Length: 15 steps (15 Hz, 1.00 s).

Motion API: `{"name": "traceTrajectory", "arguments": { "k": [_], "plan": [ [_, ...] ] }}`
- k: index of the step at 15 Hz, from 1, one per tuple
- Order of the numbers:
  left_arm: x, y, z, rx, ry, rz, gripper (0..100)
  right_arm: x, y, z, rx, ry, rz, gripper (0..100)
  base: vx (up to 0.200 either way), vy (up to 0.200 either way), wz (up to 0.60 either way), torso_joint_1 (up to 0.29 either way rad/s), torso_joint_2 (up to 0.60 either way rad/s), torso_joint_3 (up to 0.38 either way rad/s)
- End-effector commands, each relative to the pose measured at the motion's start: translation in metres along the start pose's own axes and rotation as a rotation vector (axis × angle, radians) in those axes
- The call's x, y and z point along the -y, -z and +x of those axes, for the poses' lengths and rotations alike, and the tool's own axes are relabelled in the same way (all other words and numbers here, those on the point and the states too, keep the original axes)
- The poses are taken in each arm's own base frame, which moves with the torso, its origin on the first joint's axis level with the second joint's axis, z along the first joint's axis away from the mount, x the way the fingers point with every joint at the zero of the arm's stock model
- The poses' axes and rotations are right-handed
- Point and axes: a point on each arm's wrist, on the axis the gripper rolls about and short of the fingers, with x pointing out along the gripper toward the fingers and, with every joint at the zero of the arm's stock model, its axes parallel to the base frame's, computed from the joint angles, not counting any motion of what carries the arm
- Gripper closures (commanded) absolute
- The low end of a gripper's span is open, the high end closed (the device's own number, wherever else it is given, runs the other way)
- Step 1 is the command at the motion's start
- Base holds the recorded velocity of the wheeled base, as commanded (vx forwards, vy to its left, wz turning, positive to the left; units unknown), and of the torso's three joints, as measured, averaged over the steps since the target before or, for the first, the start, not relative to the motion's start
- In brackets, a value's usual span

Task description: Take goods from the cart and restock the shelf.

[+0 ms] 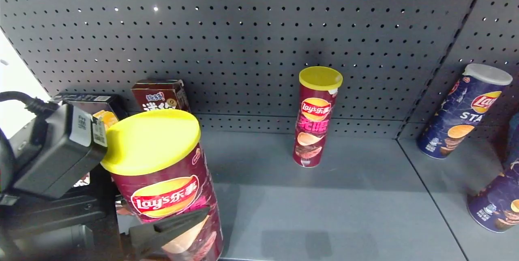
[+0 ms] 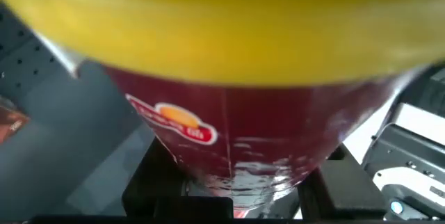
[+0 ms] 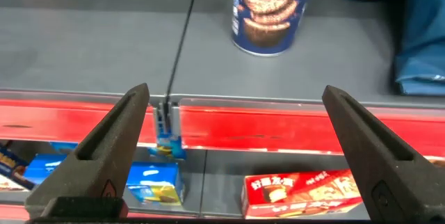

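My left pincer [image 1: 178,228] was clamped on the lower body of a maroon chip can [image 1: 162,180] with a yellow lid, one dark finger [image 1: 170,222] lying across its front. The can stood at the front left of the grey shelf [image 1: 324,212]; I could not tell whether its base touched the shelf. From the left wrist, the can [image 2: 236,133] sat between the pincer's [image 2: 243,196] fingers. A second maroon can [image 1: 316,119] stood upright farther back, close to the pegboard panel [image 1: 243,42], well apart from the held one. Brown boxes [image 1: 160,95] sat behind the held can. My right pincer [image 3: 235,92] hung wide open and empty before the shelf's red edge strip [image 3: 278,123], with a blue can [image 3: 268,8] standing beyond it.
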Motion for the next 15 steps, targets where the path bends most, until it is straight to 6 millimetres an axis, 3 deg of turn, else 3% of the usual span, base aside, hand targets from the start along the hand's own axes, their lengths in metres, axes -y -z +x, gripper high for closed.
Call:
{"name": "traceTrajectory", "arguments": {
  "k": [1, 15],
  "plan": [
    [0.0, 0.001, 0.001, -0.004, -0.002, -0.001, 100, 0.0, 0.0, 0.0, -0.001, -0.003, -0.001, 0, 0.0, 0.0, 0.0, 0.0, 0.0, 0.0],
    [0.0, 0.012, 0.0, -0.042, -0.03, -0.007, 100, 0.0, 0.0, 0.0, 0.004, 0.012, 0.059, 0, 0.0, 0.0, 0.0, 0.0, 0.0, 0.0]
  ]
}}
